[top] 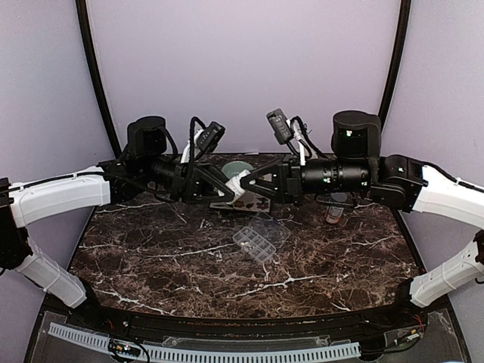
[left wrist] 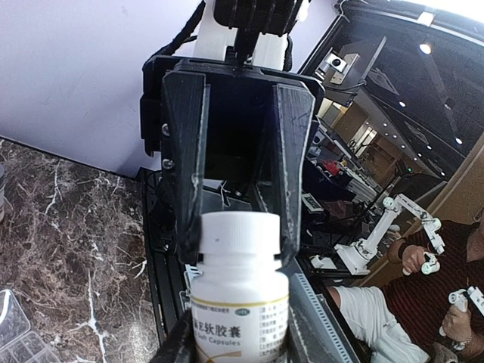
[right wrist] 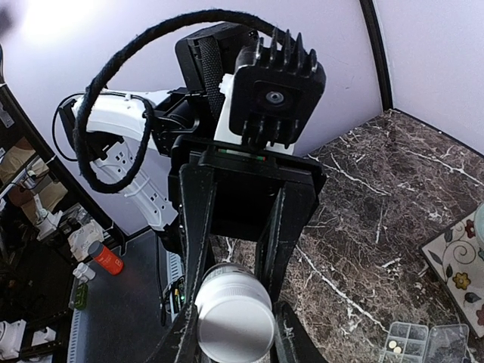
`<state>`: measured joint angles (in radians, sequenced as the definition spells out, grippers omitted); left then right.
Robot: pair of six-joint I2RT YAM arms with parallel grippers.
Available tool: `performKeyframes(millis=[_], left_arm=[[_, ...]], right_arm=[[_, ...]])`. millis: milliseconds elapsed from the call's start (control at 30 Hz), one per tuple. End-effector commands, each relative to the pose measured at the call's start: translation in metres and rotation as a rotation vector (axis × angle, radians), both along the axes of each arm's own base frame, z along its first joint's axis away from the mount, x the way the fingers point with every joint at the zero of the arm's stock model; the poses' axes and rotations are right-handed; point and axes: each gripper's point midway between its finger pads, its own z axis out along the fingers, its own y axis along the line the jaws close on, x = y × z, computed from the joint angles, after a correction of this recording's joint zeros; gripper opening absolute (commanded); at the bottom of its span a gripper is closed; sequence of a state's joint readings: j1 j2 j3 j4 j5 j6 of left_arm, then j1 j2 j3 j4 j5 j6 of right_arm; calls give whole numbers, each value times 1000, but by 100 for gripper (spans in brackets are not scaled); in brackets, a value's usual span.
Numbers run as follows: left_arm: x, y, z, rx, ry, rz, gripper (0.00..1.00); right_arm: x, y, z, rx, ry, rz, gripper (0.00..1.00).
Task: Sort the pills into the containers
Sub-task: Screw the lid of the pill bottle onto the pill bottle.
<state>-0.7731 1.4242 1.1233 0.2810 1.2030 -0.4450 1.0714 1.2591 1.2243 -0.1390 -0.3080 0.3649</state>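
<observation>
A small white bottle (top: pixel 240 182) hangs in the air between both arms above the back of the table. My left gripper (left wrist: pixel 238 336) is shut on its labelled body (left wrist: pixel 239 310). My right gripper (right wrist: pixel 231 336) is shut on its white cap (right wrist: pixel 234 325), and in the left wrist view its fingers (left wrist: pixel 189 219) pinch that cap (left wrist: pixel 240 236) from the far side. The clear pill box (top: pixel 257 240) lies open mid-table with its compartments (right wrist: pixel 404 340) showing. Two or three whitish pills (right wrist: pixel 394 346) sit in one compartment.
An orange grey-capped bottle (top: pixel 333 211) stands at the back right under the right arm. A floral mat (top: pixel 249 201) lies beneath the joined grippers, with a pale green dish (top: pixel 238 165) behind it. Dark marble table (top: pixel 151 257) spreads all around the box.
</observation>
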Motion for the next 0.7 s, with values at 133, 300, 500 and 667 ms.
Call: performKeyframes(millis=[133,300,500,667], left_arm=[[-1,2,22,-37,-141,59,0],[0,0,25,-24,-221,129,0],[-1,-9,26,13,-349,225,0],[-1,-18,24,52,-467,313,0]], right_arm=[[13,8,-2,-25,50,-46,5],[18,11,-8,-46,87,-67,4],[27,15,-20,-91,132,-112,3],[33,19,-27,-104,171,-133,2]])
